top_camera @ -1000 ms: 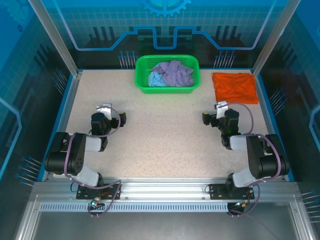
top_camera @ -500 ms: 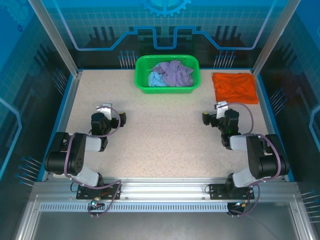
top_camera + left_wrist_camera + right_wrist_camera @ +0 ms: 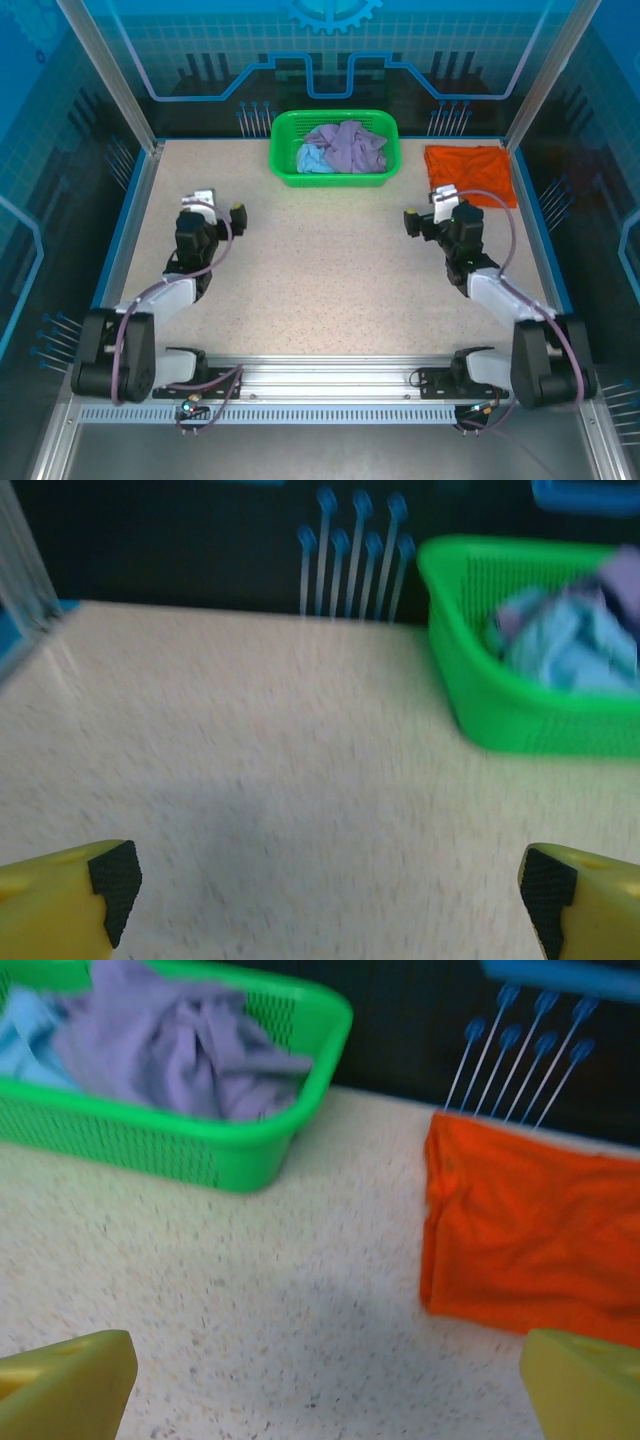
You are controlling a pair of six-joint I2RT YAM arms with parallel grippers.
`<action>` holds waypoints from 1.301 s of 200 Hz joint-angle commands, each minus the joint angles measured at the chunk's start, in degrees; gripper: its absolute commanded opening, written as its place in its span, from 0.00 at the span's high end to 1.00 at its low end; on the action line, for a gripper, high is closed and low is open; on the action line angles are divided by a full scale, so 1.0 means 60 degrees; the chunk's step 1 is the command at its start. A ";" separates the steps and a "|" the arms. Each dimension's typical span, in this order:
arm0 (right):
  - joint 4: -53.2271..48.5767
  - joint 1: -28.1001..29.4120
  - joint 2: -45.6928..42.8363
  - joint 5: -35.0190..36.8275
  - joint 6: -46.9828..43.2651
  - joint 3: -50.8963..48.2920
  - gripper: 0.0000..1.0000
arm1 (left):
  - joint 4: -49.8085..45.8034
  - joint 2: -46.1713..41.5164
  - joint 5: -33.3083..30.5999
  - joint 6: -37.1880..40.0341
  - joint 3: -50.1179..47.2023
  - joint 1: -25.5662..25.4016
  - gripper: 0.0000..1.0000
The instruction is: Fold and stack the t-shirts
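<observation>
In green basket (image 3: 335, 180), crumpled t-shirts (image 3: 345, 145)

Green basket (image 3: 335, 179) of shirts (image 3: 346, 146), orange shirt (image 3: 470, 174) beside

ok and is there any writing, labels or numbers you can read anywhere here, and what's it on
There is no readable text in these pictures.
back wall: a gear outline and circuit-style lines, no words.
lavender shirt, crumpled in the green basket: no lettering on the folds facing up.
light blue shirt and orange shirt: plain cloth, no print to be seen.
Both wrist views are blurred, so any fine marks there could not be read.
</observation>
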 commanded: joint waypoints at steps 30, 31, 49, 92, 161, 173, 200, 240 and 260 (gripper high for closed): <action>-0.7491 -0.0320 -0.0749 0.1346 0.3263 0.4023 0.00 | -0.4599 -0.0058 0.0713 -0.3267 0.3978 0.0744 0.01; -0.7739 -0.0346 -0.0703 0.1401 0.3427 0.4128 0.00 | -0.4650 -0.0028 0.0752 -0.3356 0.4035 0.0767 0.01; -0.9410 -0.1304 -0.0220 -0.0012 0.4271 0.5243 0.00 | -0.4946 0.0408 0.1554 -0.4465 0.4670 0.1166 0.01; -0.8696 -0.1314 -0.0289 -0.2484 0.6031 0.4933 0.00 | -0.5201 0.1985 0.2342 -0.5231 0.5784 0.0904 0.02; -1.0826 0.3632 0.2274 -0.1084 0.6280 0.6141 0.10 | -1.0257 0.7091 0.2581 -0.5085 1.1922 -0.0774 0.08; -1.0890 0.4266 0.2402 -0.0900 0.6427 0.6082 0.11 | -1.1201 0.8039 0.2702 -0.5203 1.3234 -0.0762 0.07; -1.1100 0.5265 0.2449 -0.0636 0.6729 0.5915 0.11 | -1.3577 1.0218 0.2552 -0.4942 1.6692 -0.0762 0.08; -1.1744 0.5819 0.2285 -0.0373 0.6909 0.5888 0.11 | -1.4749 1.1981 0.1709 -0.4981 1.8902 -0.0681 0.13; -1.2091 0.5813 0.2075 -0.0139 0.6981 0.5932 0.11 | -1.4474 1.2394 0.2240 -0.5206 1.8966 -0.0631 0.22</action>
